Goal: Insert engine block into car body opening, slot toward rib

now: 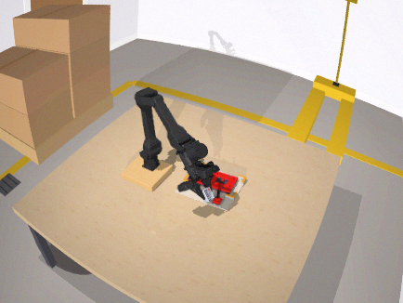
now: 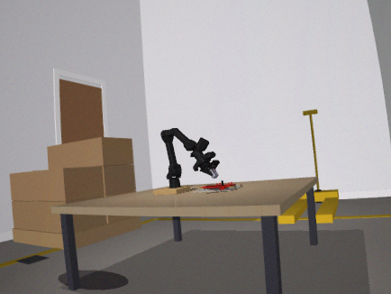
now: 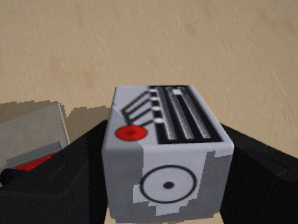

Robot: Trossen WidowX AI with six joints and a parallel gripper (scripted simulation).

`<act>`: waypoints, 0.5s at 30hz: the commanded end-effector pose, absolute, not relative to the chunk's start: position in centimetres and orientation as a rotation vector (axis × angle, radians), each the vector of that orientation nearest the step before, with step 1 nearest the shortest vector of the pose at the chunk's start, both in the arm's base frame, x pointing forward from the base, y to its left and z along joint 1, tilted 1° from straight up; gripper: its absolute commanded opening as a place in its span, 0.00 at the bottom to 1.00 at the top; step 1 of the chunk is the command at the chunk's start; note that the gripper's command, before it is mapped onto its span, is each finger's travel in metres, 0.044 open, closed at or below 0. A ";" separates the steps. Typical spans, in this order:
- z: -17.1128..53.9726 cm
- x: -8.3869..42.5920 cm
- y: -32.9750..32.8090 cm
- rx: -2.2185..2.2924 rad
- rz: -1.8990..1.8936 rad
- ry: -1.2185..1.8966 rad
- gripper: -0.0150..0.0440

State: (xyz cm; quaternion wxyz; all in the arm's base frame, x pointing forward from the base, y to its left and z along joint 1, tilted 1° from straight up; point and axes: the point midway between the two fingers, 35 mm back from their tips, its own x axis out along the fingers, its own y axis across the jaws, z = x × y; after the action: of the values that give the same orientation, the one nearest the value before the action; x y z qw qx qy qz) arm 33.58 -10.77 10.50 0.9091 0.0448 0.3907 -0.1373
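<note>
One grey engine block [image 3: 166, 163] is clamped between the two fingers, which are closed on its sides, held above the table [image 3: 166, 23]; the red car body [image 1: 224, 181] lies beside them.

Black jaws clamp the grey engine block [image 3: 168, 163] above the table [image 3: 200, 23].
</note>
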 end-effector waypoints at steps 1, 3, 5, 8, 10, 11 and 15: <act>9.6 33.6 -10.7 0.089 -0.276 0.806 0.25; 9.3 33.6 -10.7 0.089 -0.276 0.806 0.25; 8.9 33.6 -10.7 0.089 -0.276 0.806 0.25; 8.4 33.6 -10.7 0.089 -0.276 0.806 0.25; 8.0 33.6 -10.8 0.089 -0.276 0.807 0.25; 7.8 33.6 -10.8 0.089 -0.276 0.807 0.25; 7.0 33.6 -10.8 0.089 -0.276 0.807 0.25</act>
State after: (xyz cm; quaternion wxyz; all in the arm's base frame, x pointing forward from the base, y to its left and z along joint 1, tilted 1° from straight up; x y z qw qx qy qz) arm 33.65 -10.87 7.67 0.9094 0.0447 0.3901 -0.1373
